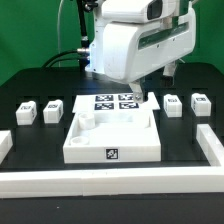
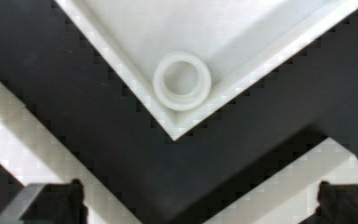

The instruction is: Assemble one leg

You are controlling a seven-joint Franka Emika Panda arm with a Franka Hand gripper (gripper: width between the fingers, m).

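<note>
Four legs, small white blocks with marker tags, stand on the black table in the exterior view: two at its left (image 1: 27,110) (image 1: 52,111) and two at its right (image 1: 173,103) (image 1: 199,104). The large white tray (image 1: 110,148) lies in the middle. My gripper (image 1: 149,93) hangs near the tray's front right corner, mostly hidden by the arm's white body. In the wrist view the gripper (image 2: 197,205) is open and empty, its dark fingertips (image 2: 43,205) wide apart. Below it lies a tray corner with a round socket (image 2: 181,82). No leg shows in the wrist view.
The marker board (image 1: 108,102) lies just behind the tray. White barrier strips run along the front (image 1: 110,182) and the exterior view's right (image 1: 211,146). A white block (image 1: 4,143) sits at that view's left edge. Cables hang behind the arm.
</note>
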